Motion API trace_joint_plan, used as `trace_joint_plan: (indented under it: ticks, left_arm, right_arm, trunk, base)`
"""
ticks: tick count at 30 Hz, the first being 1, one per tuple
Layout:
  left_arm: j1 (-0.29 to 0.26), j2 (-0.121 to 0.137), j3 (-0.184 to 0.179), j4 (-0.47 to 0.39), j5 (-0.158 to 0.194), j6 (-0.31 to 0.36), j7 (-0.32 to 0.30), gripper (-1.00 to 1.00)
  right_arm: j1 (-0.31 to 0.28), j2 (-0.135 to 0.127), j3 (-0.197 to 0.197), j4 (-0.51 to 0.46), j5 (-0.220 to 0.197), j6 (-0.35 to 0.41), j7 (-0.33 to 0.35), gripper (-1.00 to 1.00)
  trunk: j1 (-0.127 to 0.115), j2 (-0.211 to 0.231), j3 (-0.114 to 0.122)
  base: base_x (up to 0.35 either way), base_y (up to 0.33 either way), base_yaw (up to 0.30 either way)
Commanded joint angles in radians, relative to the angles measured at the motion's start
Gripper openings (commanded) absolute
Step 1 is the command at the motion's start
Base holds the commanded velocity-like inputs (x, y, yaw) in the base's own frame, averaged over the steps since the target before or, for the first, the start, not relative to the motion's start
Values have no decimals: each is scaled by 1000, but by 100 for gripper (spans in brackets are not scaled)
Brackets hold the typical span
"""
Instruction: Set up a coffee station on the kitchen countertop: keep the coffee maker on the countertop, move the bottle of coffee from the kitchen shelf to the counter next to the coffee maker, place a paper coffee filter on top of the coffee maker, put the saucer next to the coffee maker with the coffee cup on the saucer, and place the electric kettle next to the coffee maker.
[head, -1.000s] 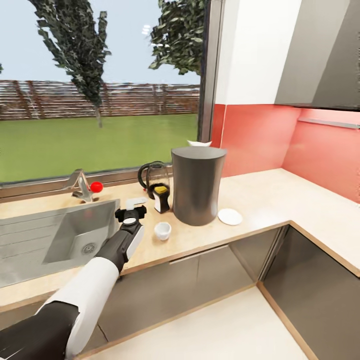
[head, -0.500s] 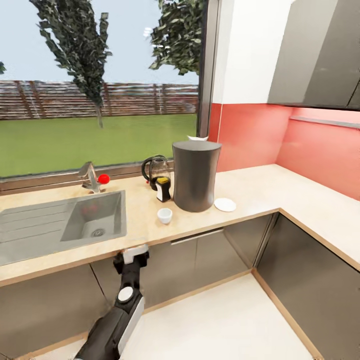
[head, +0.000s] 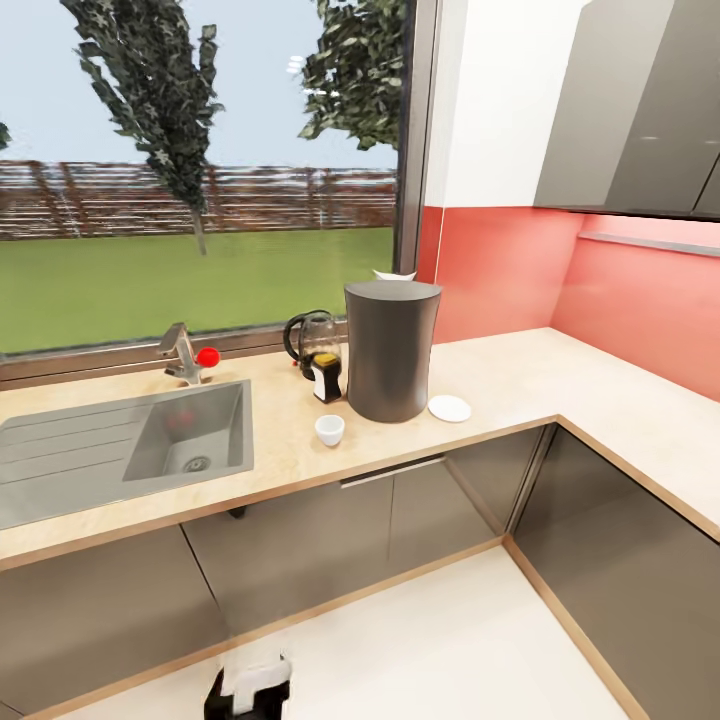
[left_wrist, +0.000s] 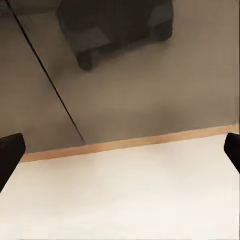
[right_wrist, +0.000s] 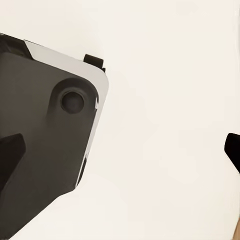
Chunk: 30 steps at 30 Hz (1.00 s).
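Note:
The tall grey coffee maker stands on the beige countertop with the white paper coffee filter on its flat top. Behind it to the left is the glass electric kettle, and the yellow-capped bottle of coffee stands in front of the kettle. The coffee cup sits on the bare counter, apart from the saucer, which lies on the maker's other side. My left gripper hangs low by the floor, open and empty. My right gripper is open over the floor.
A steel sink with a faucet and a red knob takes the counter's left part. Grey cabinet fronts run below, and the counter turns a corner at the right. A dark part of the robot lies below the right gripper.
My left arm has dropped from beside the cup on the counter down to floor level. The head camera pulled back and up between the first two frames.

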Motion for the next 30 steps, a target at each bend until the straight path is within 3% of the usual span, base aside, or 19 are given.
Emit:
trace_joint_plan:
  ticks: [1, 2, 5, 9, 11, 12, 13, 15, 18, 19, 20, 23, 30]
  left_arm:
    - [1, 2, -3, 108, 5, -3, 5, 100]
    - [2, 2, -2, 144, 6, -3, 5, 100]
    - [0, 5, 6, 370, 14, -4, 4, 100]
    - [-1, 6, 9, 516, 22, -2, 3, 100]
    - [1, 13, 12, 670, 29, -2, -28, 100]
    - [2, 16, 13, 688, 32, -2, -37, 100]
    - [3, 40, 35, 746, 72, 2, -116, 100]
    - [3, 70, 71, 773, 146, 33, -227, 100]
    - [3, 99, 88, 787, 197, 112, -329, 100]
    - [3, 124, 94, 792, 217, 233, -394, 100]
    - [4, 131, 95, 793, 220, 277, -406, 100]
    - [9, 138, 96, 794, 221, 312, -411, 100]
    - [32, 172, 99, 793, 224, 324, -404, 100]
  right_arm:
    - [0, 1, -9, -2, 9, -2, 3, 100]
    - [0, 1, -10, -2, 9, -3, 3, 100]
    - [-1, 1, -13, -2, 8, -7, 3, 100]
    - [-1, 1, -15, -3, 7, -8, 2, 100]
    - [-1, 2, -15, -2, 0, -8, 2, 100]
    - [-1, 2, -15, -2, -4, -8, 2, 100]
    - [-1, 3, -15, -3, -52, -9, 2, 100]
    - [-1, 3, -14, -2, -118, -9, 1, 100]
    - [-1, 3, -12, -2, -152, -10, 2, 100]
    - [-1, 3, -11, -2, -164, -9, 2, 100]
    - [-1, 3, -10, -2, -164, -9, 2, 100]
    - [-1, 3, -9, -2, -163, -9, 1, 100]
    - [-1, 2, -7, -2, -162, -7, -2, 100]
  trunk:
    - [0, -2, -2]
    - [0, -2, -2]
    - [0, -2, -2]
    - [0, -2, -4]
    - [0, -2, -6]
    - [0, -2, -7]
    - [0, -2, -8]
    - [0, -2, -10]
    - [0, -2, -14]
    - [0, -2, -15]
    - [0, -2, -16]
    - [0, -2, -19]
    - [0, -2, -26]
  base:
    - [0, 0, 0]
    - [0, 0, 0]
    - [0, 0, 17]
    - [0, 0, 106]
    - [0, 0, 170]
    - [0, 0, 179]
    - [0, 0, 193]
    - [0, 0, 197]
    - [0, 0, 200]
    - [0, 0, 201]
    - [0, 0, 201]
    - [0, 0, 202]
    - [0, 0, 213]
